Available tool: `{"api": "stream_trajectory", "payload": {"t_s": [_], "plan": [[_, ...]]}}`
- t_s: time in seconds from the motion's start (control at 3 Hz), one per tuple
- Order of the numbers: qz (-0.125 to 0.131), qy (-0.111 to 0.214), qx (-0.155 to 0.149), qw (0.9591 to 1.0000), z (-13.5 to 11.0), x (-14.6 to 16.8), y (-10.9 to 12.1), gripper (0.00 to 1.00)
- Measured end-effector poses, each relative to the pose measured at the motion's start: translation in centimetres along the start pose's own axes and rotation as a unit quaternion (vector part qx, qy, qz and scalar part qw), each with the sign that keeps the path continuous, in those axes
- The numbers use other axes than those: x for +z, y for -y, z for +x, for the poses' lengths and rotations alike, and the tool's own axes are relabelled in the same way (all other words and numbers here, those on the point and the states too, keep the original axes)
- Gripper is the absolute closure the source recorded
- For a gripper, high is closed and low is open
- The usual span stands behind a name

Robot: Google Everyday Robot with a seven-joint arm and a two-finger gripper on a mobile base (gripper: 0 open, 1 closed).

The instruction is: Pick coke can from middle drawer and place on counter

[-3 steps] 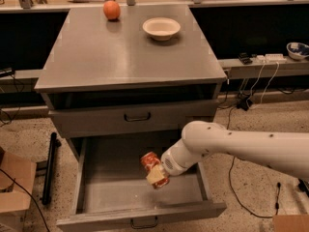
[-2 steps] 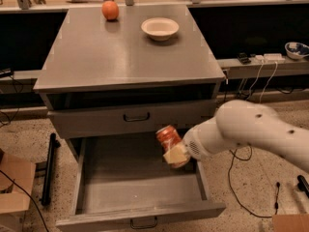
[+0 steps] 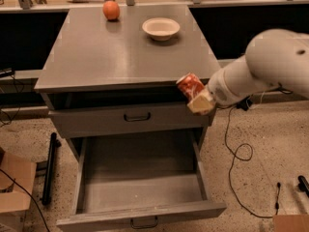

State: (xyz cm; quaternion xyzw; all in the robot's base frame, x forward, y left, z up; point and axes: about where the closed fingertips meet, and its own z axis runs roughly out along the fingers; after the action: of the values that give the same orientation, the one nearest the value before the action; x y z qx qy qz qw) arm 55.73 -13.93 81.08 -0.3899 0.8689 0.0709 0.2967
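Observation:
The coke can (image 3: 189, 85), red with white markings, is held tilted in my gripper (image 3: 198, 98), which is shut on it. It hangs at the height of the counter's front right edge, just off the counter (image 3: 120, 52) and above the middle drawer (image 3: 140, 187). The drawer is pulled fully out and its grey tray holds nothing. My white arm (image 3: 270, 62) comes in from the right.
An orange (image 3: 111, 10) and a pale bowl (image 3: 161, 28) sit at the back of the counter. The upper drawer front (image 3: 130, 117) with its dark handle is shut. Cables lie on the floor to the right, a cardboard box (image 3: 12, 182) and a dark bar to the left.
My gripper has lifted the can out of the drawer, up and to the right, from tray level to the level of the counter's edge.

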Motion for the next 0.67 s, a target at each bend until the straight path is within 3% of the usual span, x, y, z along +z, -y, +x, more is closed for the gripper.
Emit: {"api": "stream_trajectory", "payload": {"t_s": [0.33,0.67], "plan": [[0.035,0.014,-0.072,0.9967,-6.4,-0.8,4.8,1.00],[0.045,0.037,-0.143,0.9881,-14.2,0.3,8.7,0.98]]}}
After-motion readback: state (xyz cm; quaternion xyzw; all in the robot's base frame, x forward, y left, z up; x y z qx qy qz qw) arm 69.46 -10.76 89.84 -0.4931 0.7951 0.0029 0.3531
